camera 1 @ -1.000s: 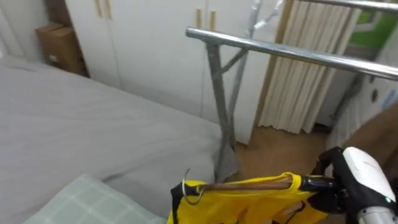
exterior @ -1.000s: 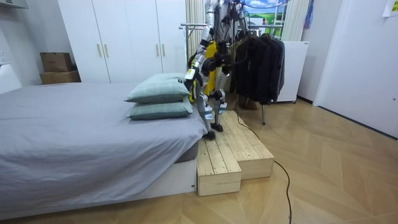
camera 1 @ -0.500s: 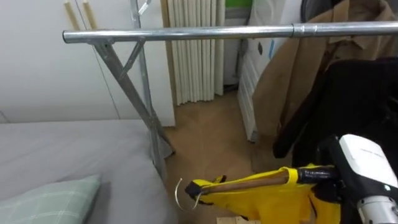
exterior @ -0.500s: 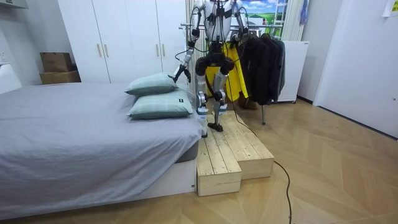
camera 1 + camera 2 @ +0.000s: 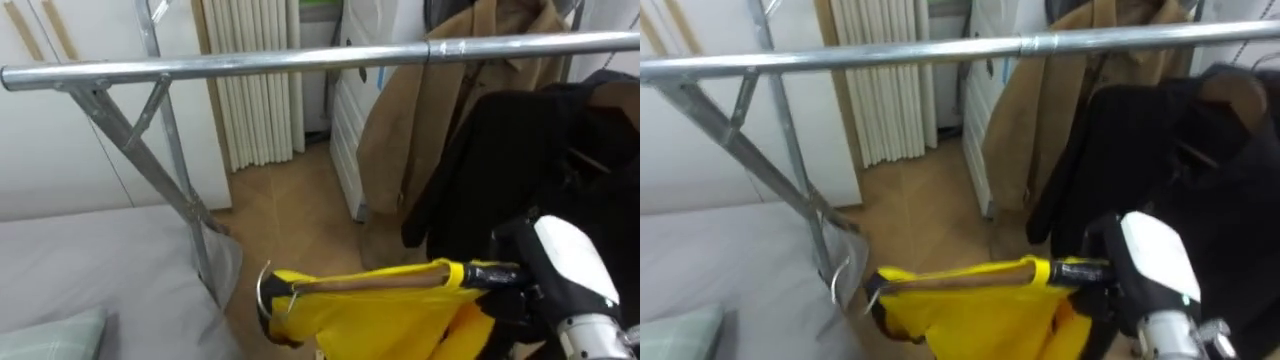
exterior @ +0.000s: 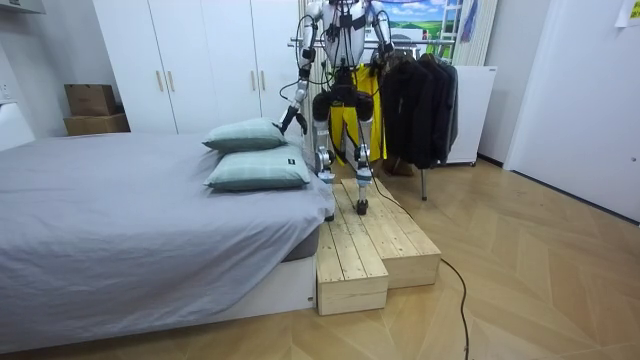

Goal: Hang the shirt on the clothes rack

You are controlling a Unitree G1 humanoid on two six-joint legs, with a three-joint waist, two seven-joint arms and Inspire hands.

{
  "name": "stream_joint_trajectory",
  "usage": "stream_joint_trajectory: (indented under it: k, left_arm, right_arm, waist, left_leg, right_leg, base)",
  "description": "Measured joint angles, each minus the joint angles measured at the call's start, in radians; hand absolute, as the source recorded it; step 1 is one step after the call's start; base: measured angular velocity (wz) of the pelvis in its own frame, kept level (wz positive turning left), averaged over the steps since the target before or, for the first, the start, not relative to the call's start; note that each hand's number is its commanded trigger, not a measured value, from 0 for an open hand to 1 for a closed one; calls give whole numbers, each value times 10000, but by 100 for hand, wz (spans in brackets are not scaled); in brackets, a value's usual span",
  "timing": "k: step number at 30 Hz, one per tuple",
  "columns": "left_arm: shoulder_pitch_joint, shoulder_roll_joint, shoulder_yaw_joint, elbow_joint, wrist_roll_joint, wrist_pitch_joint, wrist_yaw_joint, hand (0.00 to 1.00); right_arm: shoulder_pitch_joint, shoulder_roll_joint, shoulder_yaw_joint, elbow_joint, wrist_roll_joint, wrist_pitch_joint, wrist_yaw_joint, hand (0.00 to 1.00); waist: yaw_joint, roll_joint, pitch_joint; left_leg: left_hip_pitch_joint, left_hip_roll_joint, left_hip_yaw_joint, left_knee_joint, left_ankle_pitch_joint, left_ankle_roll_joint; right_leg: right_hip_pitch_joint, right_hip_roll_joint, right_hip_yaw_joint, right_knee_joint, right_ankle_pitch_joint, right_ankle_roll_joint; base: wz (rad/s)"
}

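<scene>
Below the rail (image 5: 250,65), the right hand (image 5: 565,280) is clenched on one end of the hanger (image 5: 370,283), which carries the yellow garment (image 5: 390,325). Held that far from its hook (image 5: 263,290), the hanger could tilt and miss the rail.

There it is: the yellow garment (image 5: 400,318), bright cloth draped over a brown wooden hanger (image 5: 370,282). The hanger lies almost level, one end clamped in the robot's right hand (image 5: 515,290), the bar reaching out to that hand's left. At the end away from the hand a curved metal hook (image 5: 260,290) sticks out, catching nothing. The cloth sags in folds below the hand. Well above the hand runs the silver metal clothes rail (image 5: 300,62), and the hook hangs clear beneath it.
</scene>
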Motion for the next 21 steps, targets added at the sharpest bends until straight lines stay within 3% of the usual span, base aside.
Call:
stream_joint_trajectory:
  k: [7, 13, 21]
  left_arm:
    - [10, -12, 174, -1017, 0, 4, -11, 0]
    - [141, -80, -50, -1360, 3, -33, 68, 0]
    - [289, -103, -237, -1339, 15, -397, 206, 0]
  right_arm:
    - [-300, 140, -10, -376, 752, -15, 921, 100]
    - [-287, 248, -9, -376, 1629, -7, 1276, 100]
    - [-305, 382, -16, -9, 3799, -9, 1508, 100]
  waist:
    - [-57, -183, 37]
    - [-53, -158, 47]
    - [259, -78, 81]
  left_leg:
    - [21, 2, -233, -135, 67, -99]
    - [103, 4, -433, -189, 70, -97]
    - [224, 5, -517, -263, 68, -99]
  right_leg:
    - [146, 69, -100, -338, 132, -40]
    - [511, 49, -409, -614, 286, -24]
    - [613, 60, -488, -635, 281, -18]
  base:
    - [6]
    - [10]
    - [2]
